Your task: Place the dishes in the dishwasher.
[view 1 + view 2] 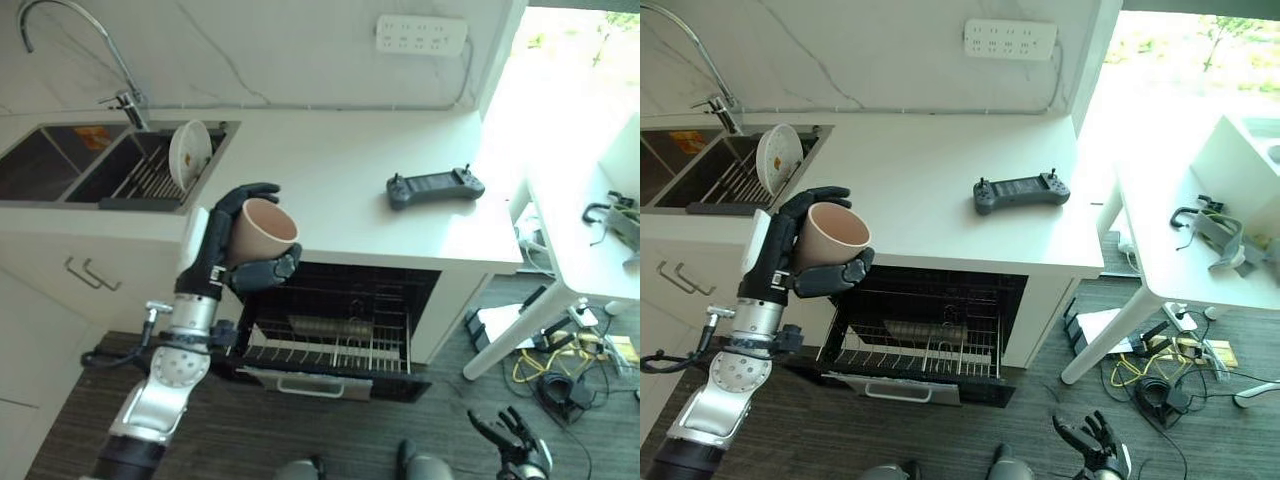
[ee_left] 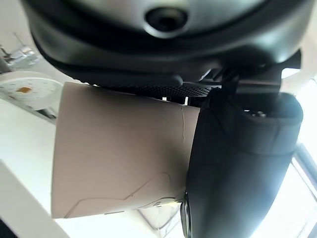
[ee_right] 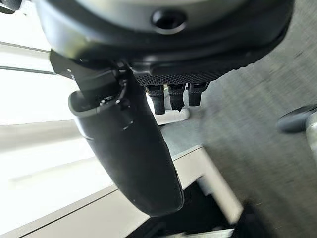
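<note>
A beige cup (image 1: 264,228) is held in my left hand (image 1: 228,250), whose fingers and thumb curl round its side (image 2: 124,163). The cup tilts, its mouth facing up and right, in front of the counter edge and above the left side of the open dishwasher (image 1: 335,330). The pulled-out wire rack (image 1: 925,345) holds a pale dish near its middle. A white plate (image 1: 188,152) leans on edge in the sink's drying rack. My right hand (image 1: 515,445) hangs low near the floor with relaxed, straight fingers (image 3: 171,96), holding nothing.
A dark handheld controller (image 1: 435,186) lies on the white counter (image 1: 330,160). The sink (image 1: 70,165) and tap (image 1: 120,70) sit at the left. A white table (image 1: 1170,200) stands to the right, with cables and a power strip (image 1: 1180,350) on the floor beneath.
</note>
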### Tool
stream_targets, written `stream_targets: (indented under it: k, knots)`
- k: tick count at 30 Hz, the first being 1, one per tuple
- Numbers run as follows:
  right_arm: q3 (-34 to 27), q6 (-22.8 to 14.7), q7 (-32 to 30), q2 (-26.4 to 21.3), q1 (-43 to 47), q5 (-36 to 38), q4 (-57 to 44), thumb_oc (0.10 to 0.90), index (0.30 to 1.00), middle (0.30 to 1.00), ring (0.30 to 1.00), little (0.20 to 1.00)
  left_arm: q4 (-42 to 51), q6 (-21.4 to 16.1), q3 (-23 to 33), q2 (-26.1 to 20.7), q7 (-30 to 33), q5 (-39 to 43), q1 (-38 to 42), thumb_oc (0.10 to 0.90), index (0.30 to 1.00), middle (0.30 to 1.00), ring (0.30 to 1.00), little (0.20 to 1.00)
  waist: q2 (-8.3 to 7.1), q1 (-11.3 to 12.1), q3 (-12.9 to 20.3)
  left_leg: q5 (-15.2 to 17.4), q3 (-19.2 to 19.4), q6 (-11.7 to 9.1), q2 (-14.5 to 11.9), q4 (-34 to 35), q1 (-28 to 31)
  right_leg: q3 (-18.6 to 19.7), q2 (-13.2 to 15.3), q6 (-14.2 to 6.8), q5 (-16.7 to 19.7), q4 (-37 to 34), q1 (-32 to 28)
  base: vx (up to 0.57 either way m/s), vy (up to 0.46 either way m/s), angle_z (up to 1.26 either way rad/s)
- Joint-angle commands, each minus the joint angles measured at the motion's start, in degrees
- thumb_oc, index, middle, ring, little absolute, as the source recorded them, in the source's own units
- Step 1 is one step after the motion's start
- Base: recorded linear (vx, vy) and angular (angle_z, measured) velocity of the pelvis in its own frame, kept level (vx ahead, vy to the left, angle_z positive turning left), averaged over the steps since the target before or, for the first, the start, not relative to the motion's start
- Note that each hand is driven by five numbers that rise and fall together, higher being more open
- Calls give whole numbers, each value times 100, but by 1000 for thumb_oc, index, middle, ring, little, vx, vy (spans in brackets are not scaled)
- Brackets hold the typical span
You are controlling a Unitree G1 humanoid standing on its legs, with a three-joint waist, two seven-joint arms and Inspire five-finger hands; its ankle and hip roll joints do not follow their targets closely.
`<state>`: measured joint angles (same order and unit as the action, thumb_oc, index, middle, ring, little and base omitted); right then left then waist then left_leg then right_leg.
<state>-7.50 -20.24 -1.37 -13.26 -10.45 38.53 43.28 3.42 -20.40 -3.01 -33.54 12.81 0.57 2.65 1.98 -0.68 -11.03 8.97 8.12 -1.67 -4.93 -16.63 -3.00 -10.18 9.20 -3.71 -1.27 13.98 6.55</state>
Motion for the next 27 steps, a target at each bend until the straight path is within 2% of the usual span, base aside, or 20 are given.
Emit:
stream_targets:
  k: [1, 2, 9, 11, 12, 14, 16, 17, 19, 22, 23, 27]
  knots:
    - [-420, -1306, -768, -472, 303, -349, -395, 800, 900, 900, 900, 900, 625, -664, 402, 155, -426, 1330, 358, 400, 300, 300, 300, 300, -3, -178, 323, 733, 56, 101, -183, -56, -143, -248, 129, -262, -1392, 321, -467, -2, -5, -15]
    - [-613, -1452, -1113, -562, 273, -695, -942, 800, 900, 900, 900, 900, 615, -734, 391, 349, -687, 2016, 275, 400, 300, 300, 300, 300, -32, -230, 331, 759, 91, 125, -172, -56, -111, -179, 112, -280, -1370, 321, -415, -7, -9, -13]
    - [-622, -1664, -1708, -609, 102, -1874, -3392, 800, 900, 900, 900, 900, 529, -761, 325, 1115, -1332, 4338, -106, 400, 300, 300, 300, 300, -101, -428, 345, 836, 174, 234, -112, -56, 48, 119, 13, -271, -1310, 321, -337, 7, -1, -25]
    - [-485, -1681, -1642, -740, 59, -2144, -4131, 800, 900, 900, 900, 900, 543, -705, 284, 1398, -1475, 5218, -175, 400, 300, 300, 300, 300, -113, -515, 350, 863, 238, 260, -108, -56, 117, 229, -16, -268, -1296, 321, -318, 7, 31, -36]
    - [-462, -1656, -1577, -763, 53, -2132, -4254, 800, 900, 900, 900, 900, 543, -704, 276, 1444, -1502, 5342, -185, 400, 300, 300, 300, 300, -116, -530, 350, 867, 254, 262, -110, -56, 129, 243, -18, -268, -1292, 321, -316, 12, 35, -31]
    - [-275, -1533, -1137, -860, 70, -2063, -4793, 800, 900, 900, 900, 900, 629, -582, 191, 1661, -1612, 6185, -204, 400, 300, 300, 300, 300, -128, -566, 358, 879, 288, 276, -108, -56, 163, 297, -24, -270, -1282, 321, -306, 8, 29, -30]
    - [-86, -1347, -689, -977, 121, -1891, -5127, 800, 900, 900, 900, 900, 703, -458, 111, 1772, -1631, 6519, -183, 400, 300, 300, 300, 300, -142, -579, 357, 889, 309, 279, -112, -56, 188, 311, -19, -274, -1285, 321, -312, -6, 18, -14]
    - [62, -1209, -147, -1010, 182, -1508, -5264, 800, 900, 900, 900, 900, 728, -431, 26, 1834, -1634, 6638, -160, 400, 300, 300, 300, 300, -148, -581, 363, 888, 318, 276, -113, -56, 197, 313, -15, -274, -1288, 321, -314, -8, 16, -8]
    - [321, -939, 390, -1076, 283, -1189, -5561, 800, 900, 900, 900, 900, 804, -370, -103, 1910, -1638, 6749, -129, 400, 300, 300, 300, 300, -166, -556, 373, 880, 312, 267, -109, -56, 195, 297, -3, -275, -1289, 321, -319, 0, 0, 0]
    - [734, -617, 952, -1220, 492, -967, -5915, 800, 900, 900, 900, 900, 884, -308, -279, 1954, -1655, 6773, -76, 400, 300, 300, 300, 300, -187, -475, 396, 860, 275, 251, -112, -56, 177, 233, 24, -274, -1296, 321, -336, -4, -5, 2]
    - [998, -333, 1203, -1328, 674, -1030, -6035, 800, 900, 900, 900, 900, 886, -303, -379, 1959, -1626, 6752, -22, 400, 300, 300, 300, 300, -195, -409, 418, 847, 228, 235, -111, -56, 161, 174, 40, -271, -1304, 321, -355, -8, -16, 9]
    - [1533, 46, 1190, -1411, 1161, -1176, -6095, 800, 900, 900, 900, 900, 839, -302, -587, 1988, -1502, 6500, 82, 400, 300, 300, 300, 300, -211, -239, 498, 791, 133, 199, -114, -56, 88, 52, 67, -244, -1310, 321, -367, 3, -28, 20]
